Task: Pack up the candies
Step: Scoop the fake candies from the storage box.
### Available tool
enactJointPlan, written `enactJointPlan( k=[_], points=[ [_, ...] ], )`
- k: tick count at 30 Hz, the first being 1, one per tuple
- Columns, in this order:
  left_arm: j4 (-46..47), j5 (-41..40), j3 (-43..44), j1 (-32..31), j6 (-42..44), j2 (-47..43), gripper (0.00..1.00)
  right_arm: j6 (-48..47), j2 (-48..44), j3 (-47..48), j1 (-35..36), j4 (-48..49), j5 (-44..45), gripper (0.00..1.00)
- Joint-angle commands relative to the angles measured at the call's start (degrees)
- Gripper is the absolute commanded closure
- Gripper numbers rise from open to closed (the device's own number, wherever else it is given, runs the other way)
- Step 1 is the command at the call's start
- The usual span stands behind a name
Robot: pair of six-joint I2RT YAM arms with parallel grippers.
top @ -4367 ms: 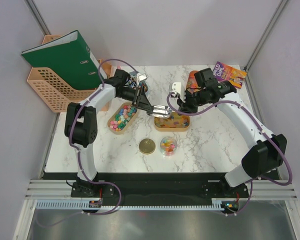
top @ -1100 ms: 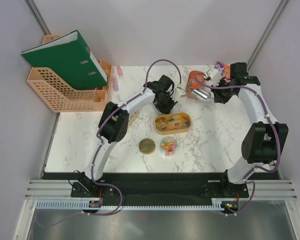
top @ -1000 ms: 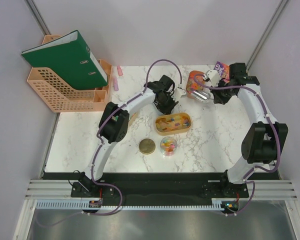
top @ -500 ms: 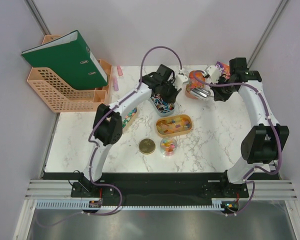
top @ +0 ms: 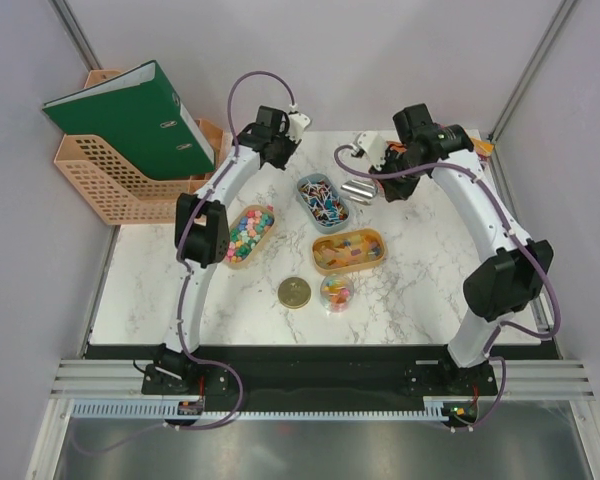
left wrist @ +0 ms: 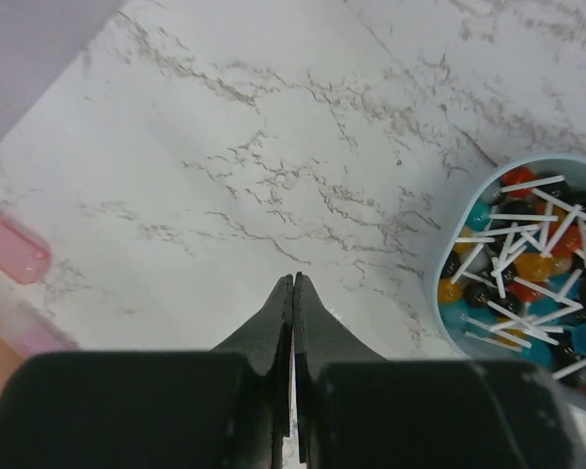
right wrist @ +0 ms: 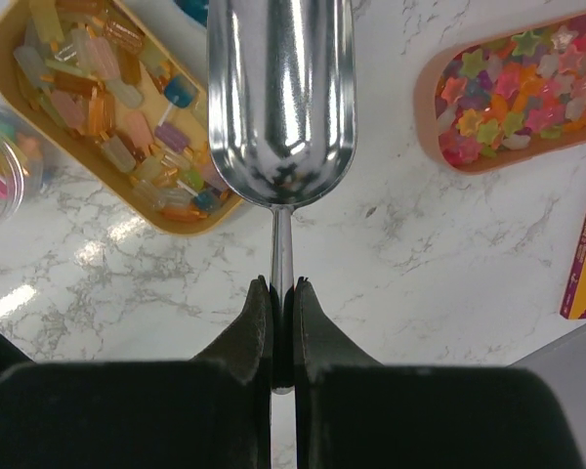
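Looks like the scooping step, w/ the scoop between loads. The right gripper [right wrist: 280, 285] is clamped on the thin handle of the silver scoop [right wrist: 281, 98], whose bowl is bare inside, i.e. nothing picked up yet. From the wrist view it hangs over the table [right wrist: 391, 244] between two trays: the yellow tray [right wrist: 190, 223] of wrapped candies [right wrist: 98, 98] on one side, a peach tray [right wrist: 422, 112] of star sweets [right wrist: 508, 98] on the other. The clear cup [top: 335, 291], near the front beside the gold lid [top: 294, 292], already has some mixed pieces in it, so it's prob. the thing being filled. The left gripper [left wrist: 293, 281] is pinched shut on nothing at the back of the table, w/ the blue lollipop tray [left wrist: 447, 249] off to its side. Next move, I'd guess: tip the scoop's lip down into one tray, push under a few pieces, level it, then carry it to the cup w/o spilling. The cup mouth is narrow vs. the scoop, so the pour needs care.
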Motion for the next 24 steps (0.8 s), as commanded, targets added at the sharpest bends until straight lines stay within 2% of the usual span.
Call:
enactJointPlan(
  k=[1,9,15,19,24],
  points=[
    [-0.73,-2.28,4.22,-1.28,2.37,3.58,0.98,6.33,4.52,8.29,0.73,-5.22,3.5,1.0],
    [-4.07,0.35,4.84,-1.11,0.87,6.22,0.98,7.31,8.4,11.48,3.99,-9.46,5.79,1.0],
    [-4.6,3.96,0.54,-1.81,0.17,4.47,0.98,6.69,9.45,8.84,5.13,-11.22,5.7,1.0],
    [-4.69,6.07,-2.27,-3.39,-0.18,3.15,0.98,7.04,13.14,13.4,5.3,-16.38,6.32,1.0],
    [-4.51,7.82,-5.26,-5.41,-0.88,1.39,0.98,8.45,15.69,16.05,5.48,-16.84,8.86,1.0]
  ],
)
